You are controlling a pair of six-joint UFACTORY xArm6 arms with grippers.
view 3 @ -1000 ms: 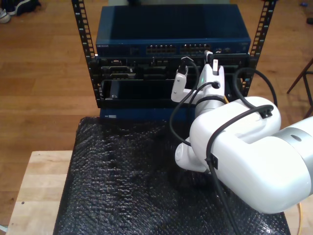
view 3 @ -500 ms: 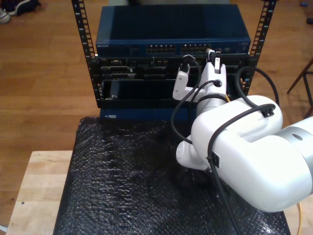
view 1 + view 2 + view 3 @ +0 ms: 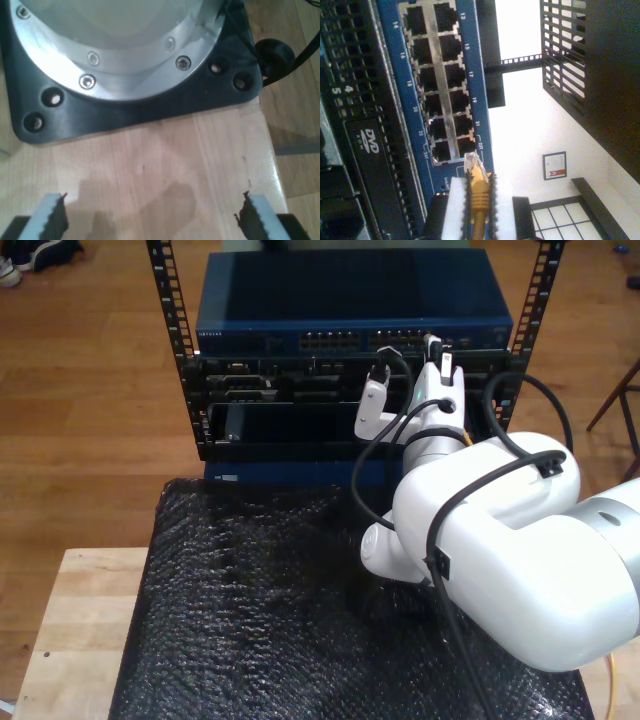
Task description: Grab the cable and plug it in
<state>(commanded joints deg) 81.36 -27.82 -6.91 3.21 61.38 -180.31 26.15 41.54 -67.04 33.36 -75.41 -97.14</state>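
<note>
My second gripper (image 3: 479, 197) is shut on the yellow-orange cable (image 3: 480, 192). The cable's clear plug (image 3: 471, 163) sticks out past the fingertips, just short of the last ports of the blue switch (image 3: 470, 75); I cannot tell whether it touches. In the exterior view the second gripper (image 3: 438, 355) is at the switch's (image 3: 350, 300) port row, towards the exterior view's right. A stretch of the cable (image 3: 612, 690) shows at that view's lower right. My first gripper (image 3: 152, 220) stands open over a bare wooden surface (image 3: 160, 165), holding nothing.
The switch sits on top of a black rack (image 3: 300, 400) with more dark units below. A black bubble-wrap mat (image 3: 250, 620) covers the wooden table (image 3: 70, 630). Thick black arm cables (image 3: 370, 480) loop beside the white arm. A robot base plate (image 3: 125, 100) lies ahead of the first gripper.
The second gripper has moved with the cable farther towards the switch's port row, upward in the exterior view.
</note>
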